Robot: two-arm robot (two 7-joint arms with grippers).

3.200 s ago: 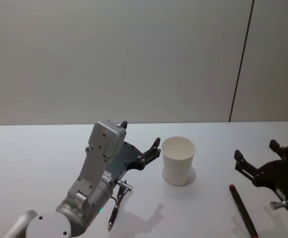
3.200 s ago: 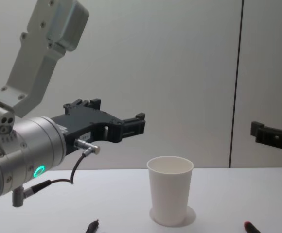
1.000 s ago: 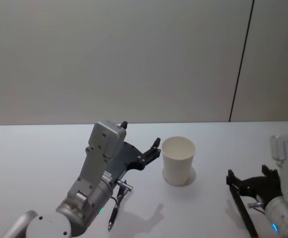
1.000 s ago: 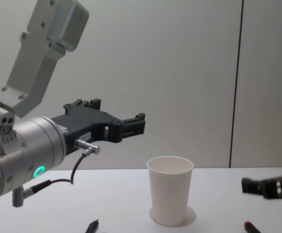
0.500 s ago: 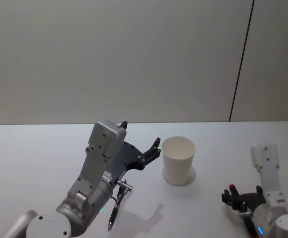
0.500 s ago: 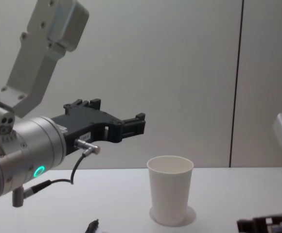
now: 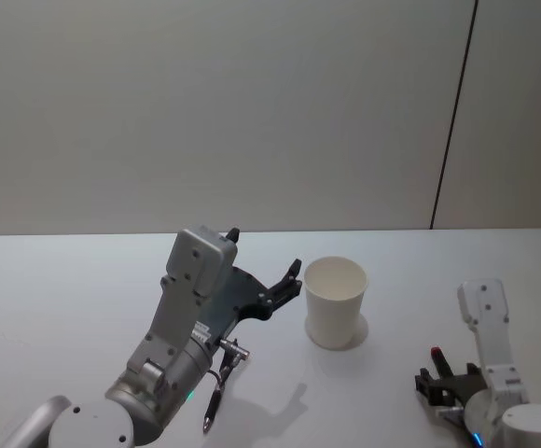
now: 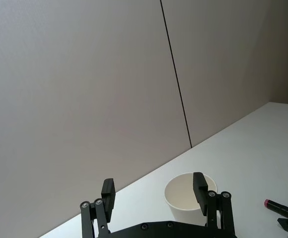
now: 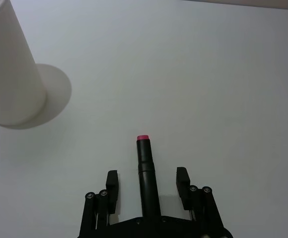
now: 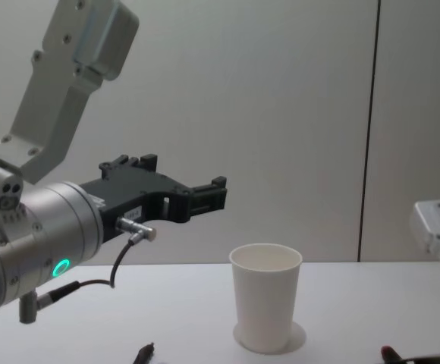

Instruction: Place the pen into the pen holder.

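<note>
**Step in hand: grasping the pen.**

1. We locate the pen point(image 9: 145, 163) lying flat on the table point(image 7: 65, 280). It is to the right of the holder point(image 7: 335, 303), nearer the robot and well apart from the holder's base. Its red end is the end closer to the holder.
2. The right gripper point(image 9: 147, 173) sits low over the pen, on that same side of the holder. Its jaws are spread, with one finger on each side of the barrel and a gap showing on both sides. Nothing is gripped yet.
3. The holder stands upright with its mouth open. We see nothing inside it from the left wrist view.
4. The left gripper point(image 8: 154, 184) hangs to the left of the holder, above its rim. Its jaws are spread and hold nothing, so we treat this arm as idle.
5. A second pen point(image 7: 213, 406) lies on the table left of the holder, nearer the robot.

**Next move, in our judgement.**

We close the right jaws squarely on the barrel and lift the pen clear of the table. We then carry it over the holder's mouth, turn it toward upright and release it there.

**Caution.** The holder looks light, so a pen or finger striking its rim could tip it.
</note>
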